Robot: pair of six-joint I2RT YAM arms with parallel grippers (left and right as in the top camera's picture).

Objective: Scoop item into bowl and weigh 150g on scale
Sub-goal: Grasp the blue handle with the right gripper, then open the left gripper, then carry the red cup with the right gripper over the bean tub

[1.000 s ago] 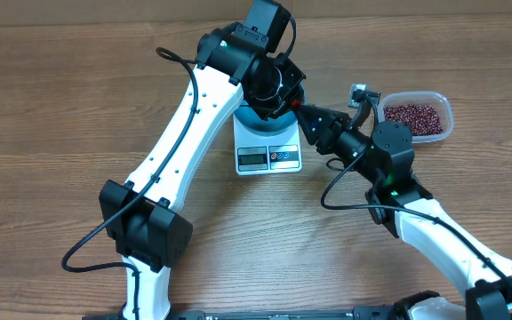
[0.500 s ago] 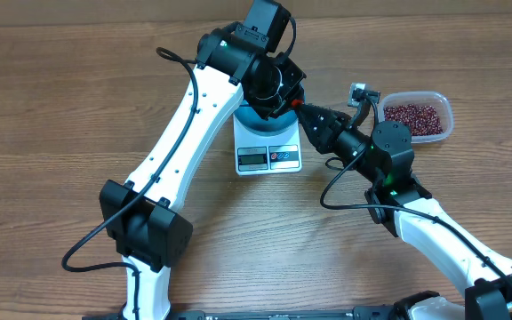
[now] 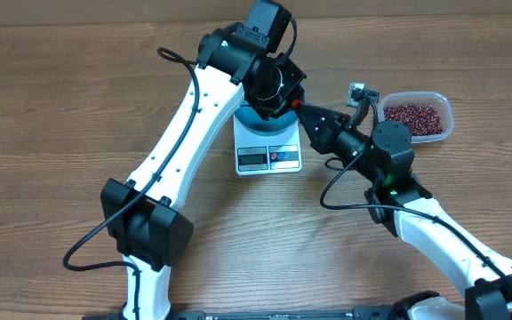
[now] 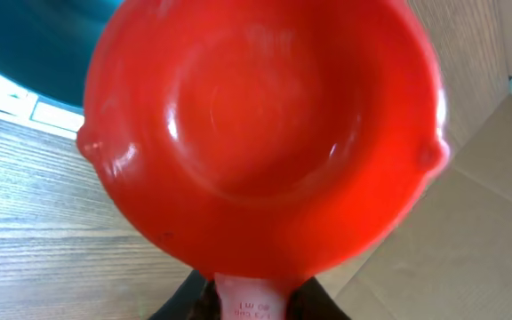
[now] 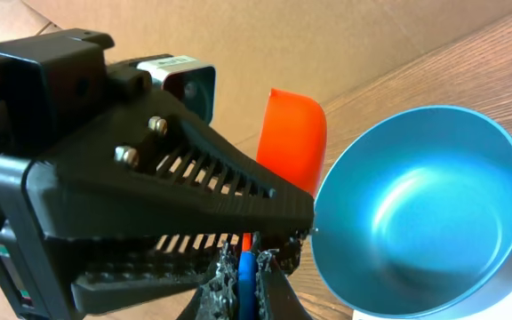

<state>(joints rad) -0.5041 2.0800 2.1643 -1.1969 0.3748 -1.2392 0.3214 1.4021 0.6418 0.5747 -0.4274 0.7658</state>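
A red scoop (image 4: 256,133) fills the left wrist view and is empty. Its pale handle runs down between the fingers of my left gripper (image 4: 256,307), which press its sides. In the right wrist view the scoop (image 5: 293,142) stands edge-on beside the empty blue bowl (image 5: 416,213). My right gripper (image 5: 243,267) is shut on a thin blue and red strip, apparently the handle's end. From overhead, both grippers meet at the scoop (image 3: 299,104), just right of the bowl (image 3: 254,114) on the white scale (image 3: 268,156). The beans (image 3: 413,114) lie further right.
A clear plastic tub (image 3: 447,120) holds the beans at the right of the table. The left arm (image 3: 194,116) stretches diagonally over the table and hides most of the bowl. Brown cardboard (image 5: 327,36) stands behind the table.
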